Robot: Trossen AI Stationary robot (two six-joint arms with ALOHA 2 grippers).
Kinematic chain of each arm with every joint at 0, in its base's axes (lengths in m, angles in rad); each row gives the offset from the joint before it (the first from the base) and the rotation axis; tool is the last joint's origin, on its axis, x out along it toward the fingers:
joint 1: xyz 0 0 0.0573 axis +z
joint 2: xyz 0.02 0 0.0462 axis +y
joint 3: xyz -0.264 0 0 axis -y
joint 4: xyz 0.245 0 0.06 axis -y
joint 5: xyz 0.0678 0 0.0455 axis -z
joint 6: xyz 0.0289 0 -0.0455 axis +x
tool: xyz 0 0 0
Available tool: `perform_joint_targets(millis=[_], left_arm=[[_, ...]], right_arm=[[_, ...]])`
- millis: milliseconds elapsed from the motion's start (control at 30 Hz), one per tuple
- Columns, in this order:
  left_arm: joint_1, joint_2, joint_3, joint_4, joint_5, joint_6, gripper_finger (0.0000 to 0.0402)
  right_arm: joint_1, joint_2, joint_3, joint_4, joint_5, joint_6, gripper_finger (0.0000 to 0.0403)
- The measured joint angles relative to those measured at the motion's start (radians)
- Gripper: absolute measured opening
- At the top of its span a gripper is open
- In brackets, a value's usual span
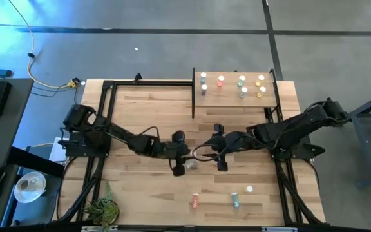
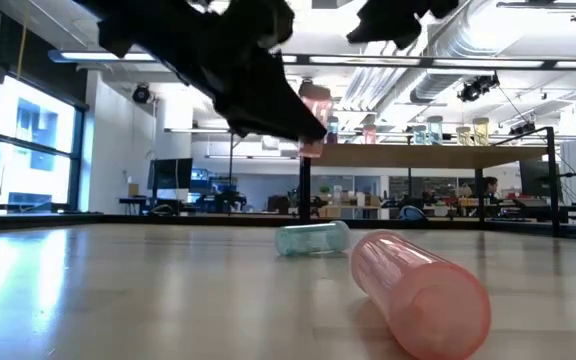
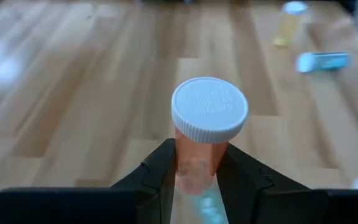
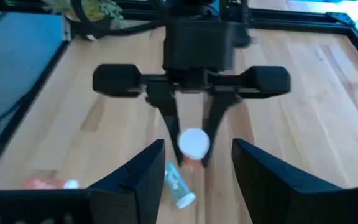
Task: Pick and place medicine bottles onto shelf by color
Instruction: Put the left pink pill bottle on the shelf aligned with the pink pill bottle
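My left gripper [image 3: 195, 177] is over the middle of the table [image 1: 140, 116], shut on a red-orange bottle with a white cap [image 3: 209, 107]. The bottle also shows in the right wrist view [image 4: 193, 143] and the low view [image 2: 314, 110]. My right gripper [image 4: 194, 177] is open and empty. It faces the left gripper from the table's right side, a short way off [image 1: 215, 149]. A teal bottle [image 4: 179, 186] lies on its side on the table below the held one. The shelf [image 1: 266, 100] at the far right carries several upright bottles [image 1: 242, 85]. My left gripper pinches the bottle's red-orange body [image 3: 191, 163] below the cap between its two fingers [image 3: 157, 171]. The fingers slant down from the table's left side. The capped end sticks out past the fingertips. The bottle is lifted clear of the table.
A pink bottle [image 1: 195, 201] and a teal bottle [image 1: 235, 200] lie on their sides near the table's near edge, with a yellow bottle [image 1: 249, 189] upright beside them. The big pink bottle [image 2: 418, 290] is close to the low camera. A potted plant [image 1: 102, 207] stands at the near left corner.
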Motion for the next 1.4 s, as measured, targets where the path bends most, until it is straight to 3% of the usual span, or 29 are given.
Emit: perform_joint_targets(millis=[567,767,1400], left_arm=[[0.060,0.000,0.000,-0.015,-0.031,0.034,0.0090],[0.060,0.000,0.000,-0.008,-0.085,0.067,0.0090],[0.061,0.001,0.000,0.060,-0.125,0.103,0.0090]], right_arm=[[-0.099,0.173,-0.001,0.126,-0.005,-0.088,0.0177],[-0.123,0.183,-0.001,0.133,-0.030,-0.083,0.0177],[-0.132,0.188,-0.001,0.141,-0.064,-0.080,0.0163]])
